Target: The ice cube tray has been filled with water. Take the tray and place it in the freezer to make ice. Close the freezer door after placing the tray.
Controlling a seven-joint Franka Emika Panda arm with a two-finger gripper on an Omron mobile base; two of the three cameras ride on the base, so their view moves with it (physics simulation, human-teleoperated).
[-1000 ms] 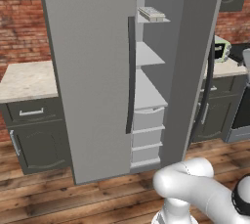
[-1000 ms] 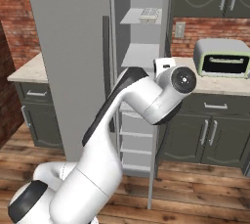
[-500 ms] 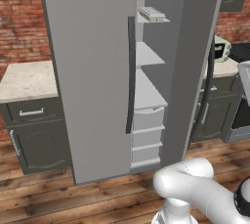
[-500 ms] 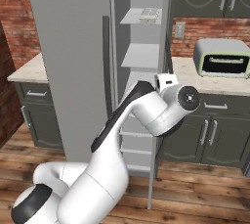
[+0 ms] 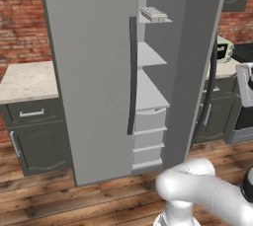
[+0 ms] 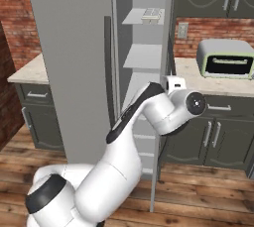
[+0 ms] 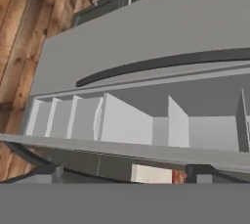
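The ice cube tray [image 5: 153, 13] [image 6: 151, 14], pale with small cells, lies on the top white shelf of the freezer [image 5: 148, 79] [image 6: 143, 55], which stands open. The freezer door [image 5: 197, 57] [image 6: 165, 97] is swung out wide, and its long dark handle [image 5: 208, 96] shows on the outer side. My gripper [image 7: 124, 174] is open with nothing between its fingertips [image 7: 49, 174]. In the hand view, rolled sideways, it looks at the freezer's shelves [image 7: 146, 125]. My white hand [image 6: 174, 83] sits beside the door's edge, well below the tray.
The plain grey door [image 5: 94, 72] with its dark handle [image 5: 132, 74] is shut on the left. A green toaster oven [image 6: 225, 58] stands on the counter [image 6: 208, 83] to the right. Dark cabinets [image 5: 34, 136] flank the refrigerator, over a wooden floor [image 5: 99, 200].
My wrist and hand have dropped lower and shifted a little to the right, closer to the open door. The tray and both doors have stayed where they were.
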